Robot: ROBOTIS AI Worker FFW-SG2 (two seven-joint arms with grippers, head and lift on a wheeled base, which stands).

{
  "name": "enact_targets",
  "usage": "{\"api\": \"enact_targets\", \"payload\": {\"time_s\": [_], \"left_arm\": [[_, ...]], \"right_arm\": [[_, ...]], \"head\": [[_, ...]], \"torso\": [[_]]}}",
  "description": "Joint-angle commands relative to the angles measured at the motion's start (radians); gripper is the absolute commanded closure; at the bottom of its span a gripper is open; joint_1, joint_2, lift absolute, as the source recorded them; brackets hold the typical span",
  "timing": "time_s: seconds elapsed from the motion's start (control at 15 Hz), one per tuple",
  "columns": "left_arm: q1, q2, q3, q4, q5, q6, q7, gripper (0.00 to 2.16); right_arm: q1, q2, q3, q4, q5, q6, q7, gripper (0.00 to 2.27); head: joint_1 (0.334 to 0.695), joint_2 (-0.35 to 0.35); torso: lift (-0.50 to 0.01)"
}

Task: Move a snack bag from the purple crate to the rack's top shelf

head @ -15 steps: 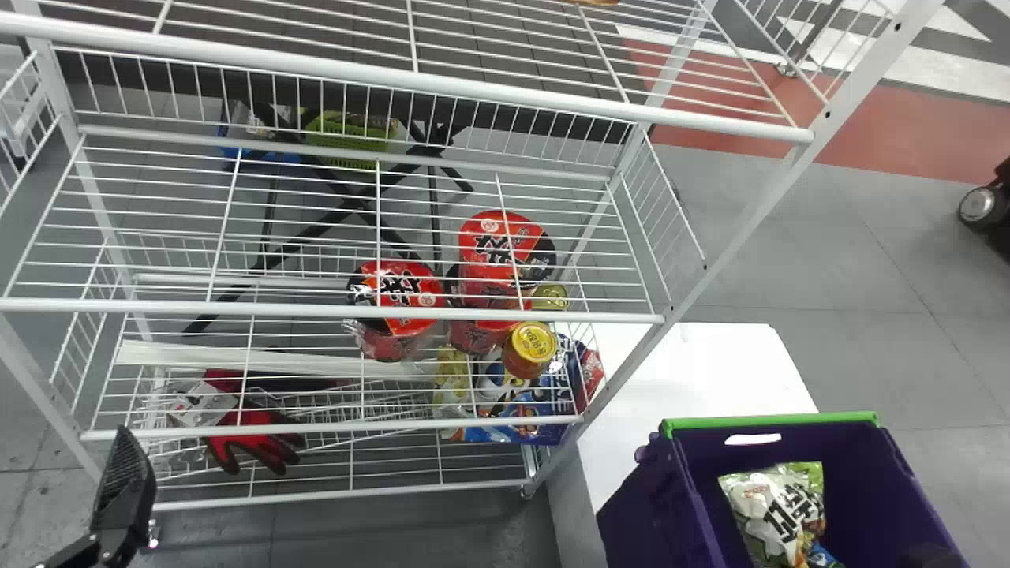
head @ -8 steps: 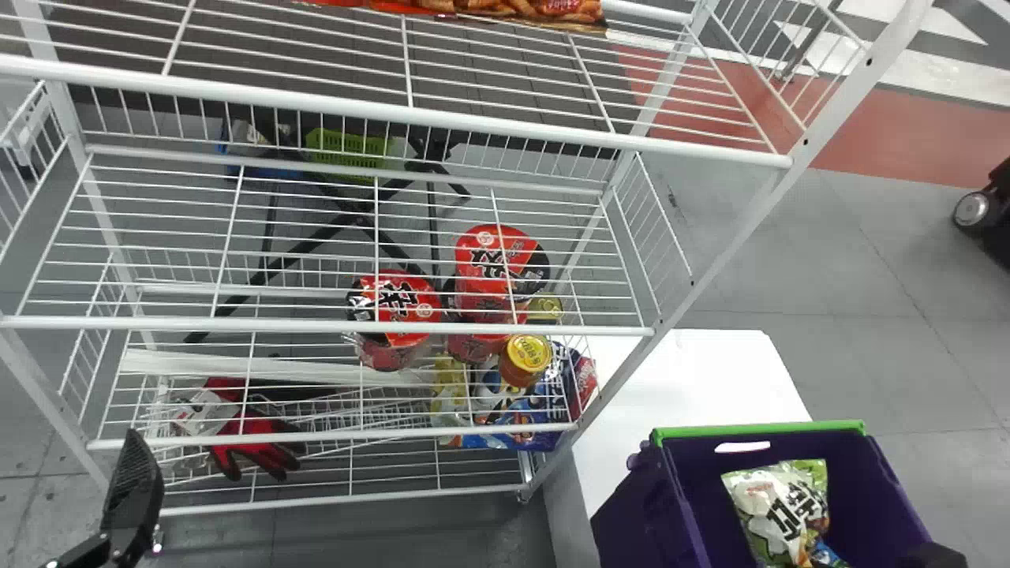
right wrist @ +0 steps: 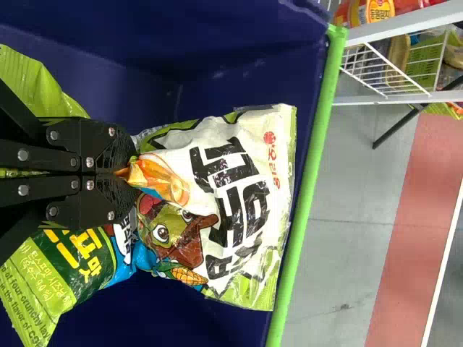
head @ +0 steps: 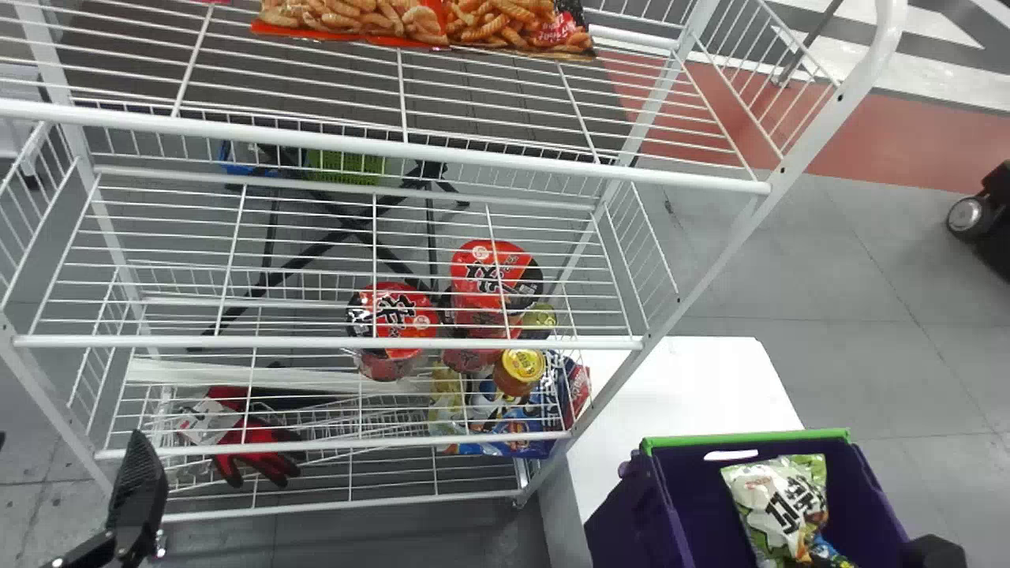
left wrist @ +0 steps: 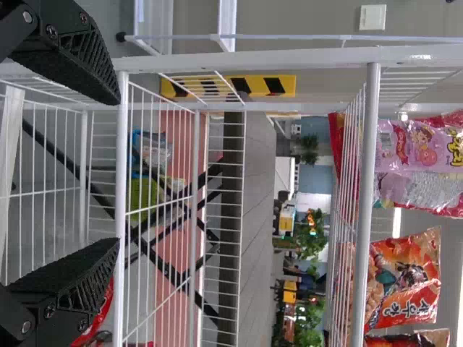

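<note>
Inside the crate (right wrist: 307,191), the right gripper (right wrist: 135,174) pinches the bag (right wrist: 242,206) (the left gripper (left wrist: 118,172) is wide); the grasp looks done, lifting is under way, placing on the top shelf (head: 394,147) lies ahead.

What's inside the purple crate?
A white-and-green snack bag, pinched in the right hand, and green packaging beneath that hand. The hand hides the packaging's middle: one bag or several, I can't tell. Anything under them in the crate is covered.

Left tool (head: 136,493) gapes, right tool (right wrist: 134,173) pinches (fingers (right wrist: 116,150) drawn together).
</note>
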Motion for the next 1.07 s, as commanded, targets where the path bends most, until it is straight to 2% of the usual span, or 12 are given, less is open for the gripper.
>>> {"api": "enact_targets", "payload": {"time_s": [0.0, 1.0], "left_arm": [[0.000, 0.000, -0.004, -0.019, -0.001, 0.024, 0.001, 0.15], [-0.005, 0.000, 0.020, -0.045, 0.002, 0.011, 0.012, 0.15]], "right_arm": [[-0.001, -0.002, -0.003, -0.006, -0.001, 0.003, 0.000, 2.22], [-0.003, 0.011, -0.001, -0.023, -0.007, 0.000, 0.011, 2.22]], "head": [[0.695, -0.350], [0.695, -0.350]], "torso": [[-0.268], [-0.209]]}}
